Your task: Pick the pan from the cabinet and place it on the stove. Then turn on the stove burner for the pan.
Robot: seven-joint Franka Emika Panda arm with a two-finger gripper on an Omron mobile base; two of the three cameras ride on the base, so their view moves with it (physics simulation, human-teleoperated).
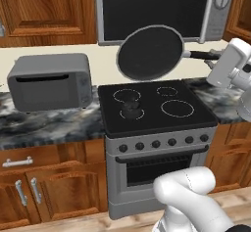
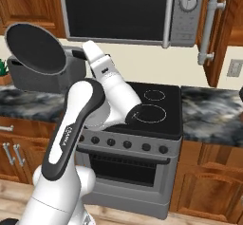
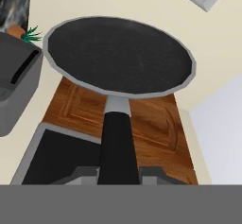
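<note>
- While carried aloft, the pan [image 1: 150, 53] hangs in the air in front of the stove and the microwave [image 1: 157, 8], touching nothing but the hand [image 3: 119, 173].
- Hand: fingers drawn together and clamped on the far end of the pan's handle [image 3: 118, 145], as the hand view shows.
- Orientation: pan tipped steeply, its dark cooking face turned toward the room rather than upward; rim a wide oval in the left base view.
- Long axis: runs from the round body out along the thin handle, roughly level, pointing toward the right side of the stove, where the hand grips it.
- Risk, slip: held at the handle's end, the heavy body could likely twist in the grip and rotate or drop.
- Risk, tilt: set down as it stands, the pan would probably land on its rim and topple; it needs levelling first.
- Risk, placement: the largest ring, the stove burner [image 1: 177, 108], lies front right; a careless descent may end on a smaller ring.
- Risk, collision: the toaster oven [image 1: 49, 82] on the desk [image 1: 49, 123] sits near the swing path.
</note>
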